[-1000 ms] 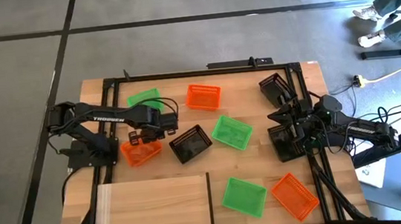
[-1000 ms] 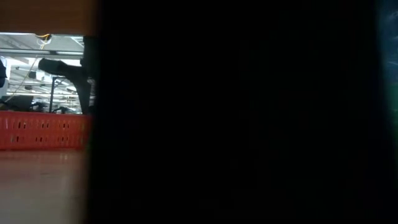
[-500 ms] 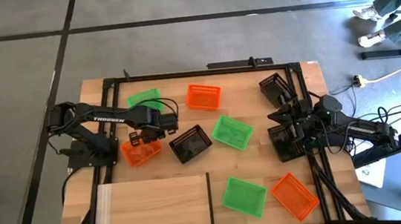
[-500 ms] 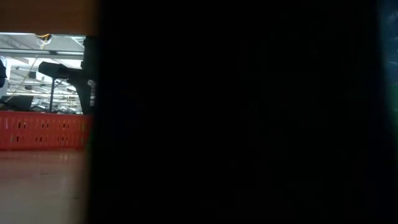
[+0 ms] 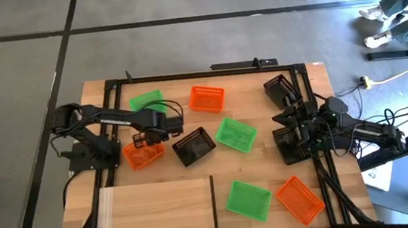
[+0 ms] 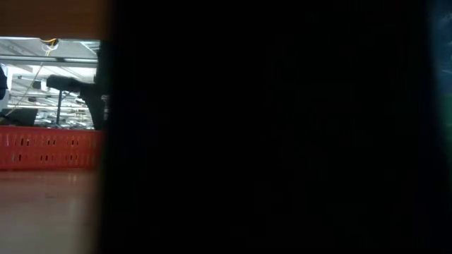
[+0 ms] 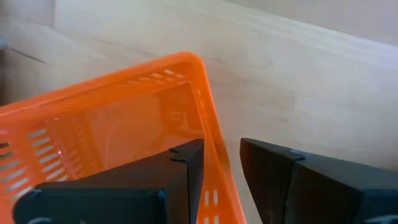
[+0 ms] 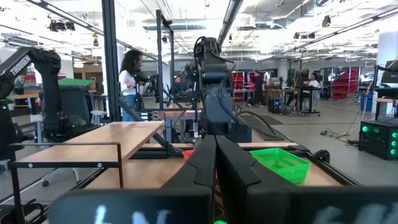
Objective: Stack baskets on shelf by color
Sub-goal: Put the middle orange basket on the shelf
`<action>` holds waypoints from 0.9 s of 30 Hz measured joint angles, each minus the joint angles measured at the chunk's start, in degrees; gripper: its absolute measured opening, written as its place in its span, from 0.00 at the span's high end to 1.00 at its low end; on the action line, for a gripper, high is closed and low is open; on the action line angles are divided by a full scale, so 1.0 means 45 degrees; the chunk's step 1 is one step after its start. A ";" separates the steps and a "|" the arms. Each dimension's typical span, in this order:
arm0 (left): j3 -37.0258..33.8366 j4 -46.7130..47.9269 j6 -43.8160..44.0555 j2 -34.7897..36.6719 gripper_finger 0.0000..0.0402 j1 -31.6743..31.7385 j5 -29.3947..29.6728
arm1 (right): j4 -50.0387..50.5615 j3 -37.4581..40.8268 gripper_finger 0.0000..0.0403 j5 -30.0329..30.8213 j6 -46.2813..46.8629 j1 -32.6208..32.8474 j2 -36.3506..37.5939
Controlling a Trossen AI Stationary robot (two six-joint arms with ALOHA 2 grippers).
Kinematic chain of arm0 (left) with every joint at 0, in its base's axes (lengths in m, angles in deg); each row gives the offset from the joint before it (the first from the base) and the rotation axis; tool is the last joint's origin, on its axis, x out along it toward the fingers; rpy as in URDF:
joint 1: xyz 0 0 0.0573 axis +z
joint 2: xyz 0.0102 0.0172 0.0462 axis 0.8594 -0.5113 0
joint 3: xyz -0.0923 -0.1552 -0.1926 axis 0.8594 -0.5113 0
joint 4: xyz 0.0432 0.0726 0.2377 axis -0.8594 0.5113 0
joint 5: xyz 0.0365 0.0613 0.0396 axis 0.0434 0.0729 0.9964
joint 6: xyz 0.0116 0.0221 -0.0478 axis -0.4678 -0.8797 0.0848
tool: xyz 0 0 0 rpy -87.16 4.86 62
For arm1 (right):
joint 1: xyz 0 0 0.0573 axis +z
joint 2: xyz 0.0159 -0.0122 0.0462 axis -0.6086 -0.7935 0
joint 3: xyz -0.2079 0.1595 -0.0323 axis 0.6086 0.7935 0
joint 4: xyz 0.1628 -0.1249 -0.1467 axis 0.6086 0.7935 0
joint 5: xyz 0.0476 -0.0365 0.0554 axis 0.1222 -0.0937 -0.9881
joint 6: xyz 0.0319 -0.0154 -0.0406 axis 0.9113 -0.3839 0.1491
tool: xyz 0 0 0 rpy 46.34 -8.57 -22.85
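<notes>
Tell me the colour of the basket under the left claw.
Bright orange. The basket shows best in the left wrist view, its wall between the left claw fingers.

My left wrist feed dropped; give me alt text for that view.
The left gripper stands with open jaws astride one wall of a bright orange perforated plastic basket, one finger inside, one outside. Pale wooden tabletop lies beyond.

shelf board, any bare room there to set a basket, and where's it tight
The shelf is bare up to its dark right edge. Right of that edge, a green basket and an orange basket stand on the table. The table's middle is crowded, where the left gripper straddles another orange basket's rim.
</notes>
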 joint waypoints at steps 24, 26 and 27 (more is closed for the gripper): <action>0.0003 0.0006 -0.3883 -0.0284 0.98 0.0157 -0.0722 | -0.0136 0.0000 0.97 0.1304 0.0073 0.0000 0.0000; 0.0003 0.0006 -0.4429 -0.0279 0.99 0.0157 -0.0906 | -0.0136 0.0000 0.97 0.1305 0.0060 0.0000 0.0002; 0.0003 0.0010 -0.4733 -0.0279 0.99 0.0153 -0.0987 | -0.0136 0.0000 0.97 0.1306 0.0044 0.0000 0.0000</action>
